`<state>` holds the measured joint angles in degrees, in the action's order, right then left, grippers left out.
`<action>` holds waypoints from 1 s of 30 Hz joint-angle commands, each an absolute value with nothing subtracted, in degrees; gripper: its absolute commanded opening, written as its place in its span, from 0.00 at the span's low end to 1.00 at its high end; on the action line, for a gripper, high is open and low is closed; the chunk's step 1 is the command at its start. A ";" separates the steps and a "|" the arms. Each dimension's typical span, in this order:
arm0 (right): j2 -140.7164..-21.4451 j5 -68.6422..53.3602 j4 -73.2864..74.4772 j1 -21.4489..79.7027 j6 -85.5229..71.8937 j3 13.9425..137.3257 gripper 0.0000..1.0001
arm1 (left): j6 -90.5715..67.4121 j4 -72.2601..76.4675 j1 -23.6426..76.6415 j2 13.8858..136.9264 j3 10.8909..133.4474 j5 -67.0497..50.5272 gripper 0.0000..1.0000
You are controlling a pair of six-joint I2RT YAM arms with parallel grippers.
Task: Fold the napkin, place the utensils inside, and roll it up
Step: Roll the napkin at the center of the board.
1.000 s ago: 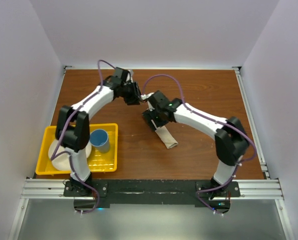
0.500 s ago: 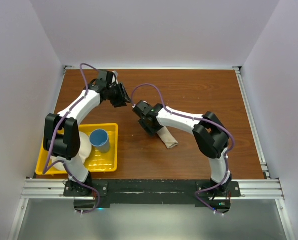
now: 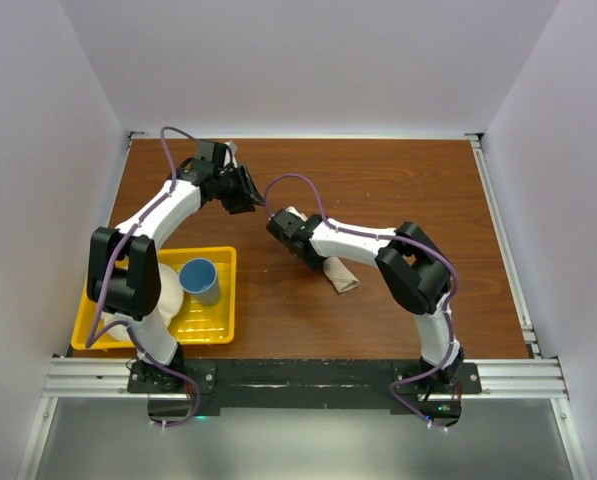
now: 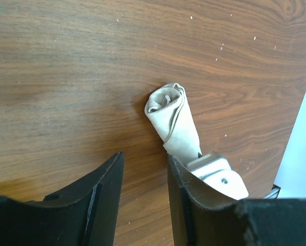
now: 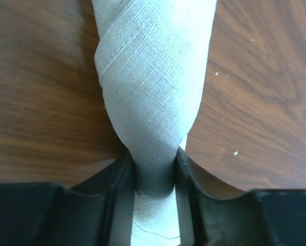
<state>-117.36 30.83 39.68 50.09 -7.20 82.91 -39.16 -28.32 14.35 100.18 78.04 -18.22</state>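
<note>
The beige napkin (image 3: 340,277) lies rolled into a tight tube on the wooden table, slanting from upper left to lower right. My right gripper (image 3: 310,256) is shut on its middle; in the right wrist view the cloth (image 5: 153,77) is pinched narrow between the gripper's (image 5: 154,171) black fingers. My left gripper (image 3: 250,203) is open and empty, a short way up-left of the roll. In the left wrist view its gripper (image 4: 145,166) points at the roll's spiral end (image 4: 171,118) without touching it. No knife shows in any view.
A yellow tray (image 3: 108,268) at the front left holds a blue cup (image 3: 200,281) and a white plate (image 3: 168,296). White walls close in the table on three sides. The right arm's elbow (image 3: 413,265) bends above the table just right of the roll.
My left gripper has drawn back up-left, away from the roll. My right arm has folded inward and its gripper has come down onto the roll's middle. The roll has stayed put.
</note>
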 commanded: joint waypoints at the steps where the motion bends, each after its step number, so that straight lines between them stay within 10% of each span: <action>1: -118.83 31.47 37.53 48.17 -5.98 83.76 0.26 | -38.06 -26.54 14.41 100.46 78.05 -19.60 0.44; 6: -114.71 18.86 39.90 45.36 -6.33 85.87 0.08 | -39.02 -24.88 14.41 101.69 77.96 -22.06 0.44; 19: -110.12 -38.63 28.14 25.24 -17.48 76.04 0.04 | -48.59 -10.21 20.56 111.26 78.66 -38.92 0.43; 30: -111.97 -51.67 12.75 17.14 -24.17 65.39 0.06 | -55.90 1.76 26.54 117.86 79.98 -42.01 0.43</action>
<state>-112.18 -43.51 19.38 19.03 -21.32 66.70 -53.01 -4.27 25.67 116.31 78.06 -39.81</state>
